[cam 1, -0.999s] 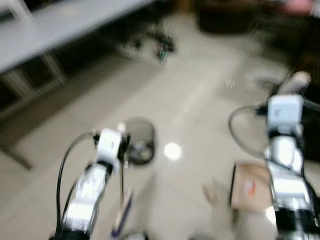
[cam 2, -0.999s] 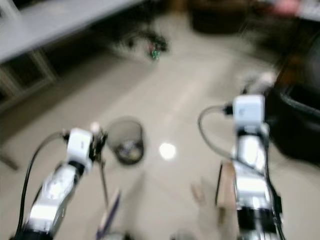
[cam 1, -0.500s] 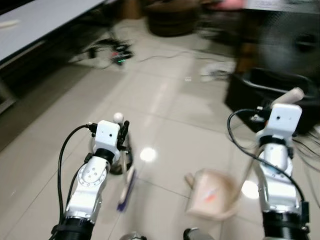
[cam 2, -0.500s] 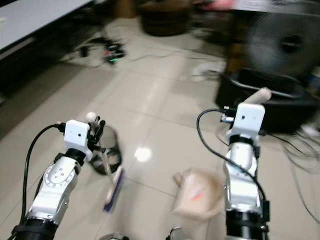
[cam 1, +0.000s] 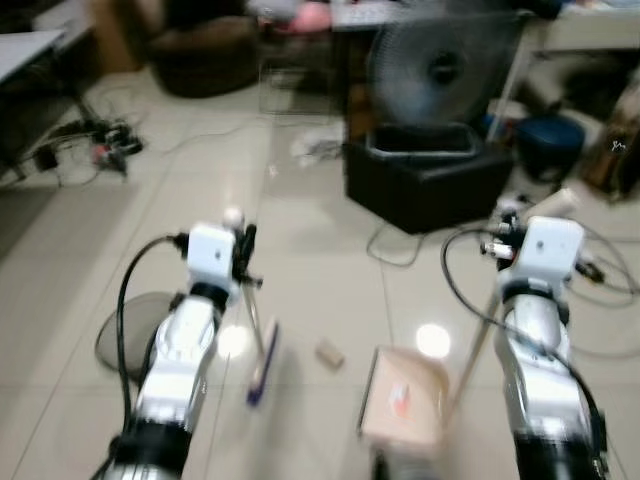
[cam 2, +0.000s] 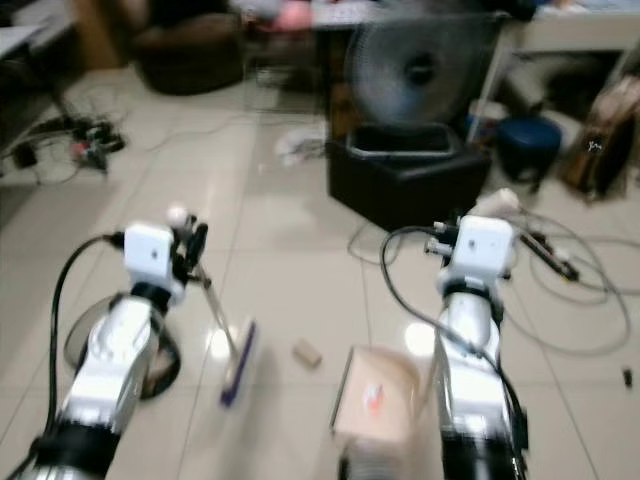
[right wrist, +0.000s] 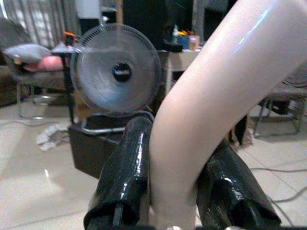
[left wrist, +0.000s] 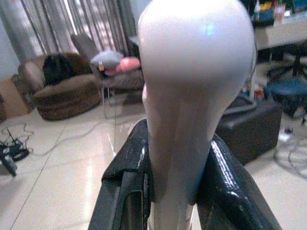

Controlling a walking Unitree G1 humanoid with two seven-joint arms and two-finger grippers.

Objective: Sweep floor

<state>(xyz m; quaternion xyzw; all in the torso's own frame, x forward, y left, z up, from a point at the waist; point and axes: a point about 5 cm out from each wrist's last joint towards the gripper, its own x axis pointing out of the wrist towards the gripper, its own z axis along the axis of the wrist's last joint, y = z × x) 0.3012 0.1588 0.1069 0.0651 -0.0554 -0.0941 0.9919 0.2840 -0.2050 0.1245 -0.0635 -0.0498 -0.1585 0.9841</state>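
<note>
Glossy pale floor tiles [cam 1: 300, 250] mirror the lamps; the broom handle [left wrist: 194, 96] and dustpan handle [right wrist: 211, 110] look smooth, shiny plastic — gripped by glossy black fingers [right wrist: 127, 172].

Head views motion-blurred. Small scrap [cam 1: 329, 352] on the tiles is too smeared to identify. Red mark on the dustpan [cam 1: 404, 408] is unreadable, and a blurred robot part partly hides its near edge. Left arm partly hides the mesh bin [cam 2: 90, 335].
</note>
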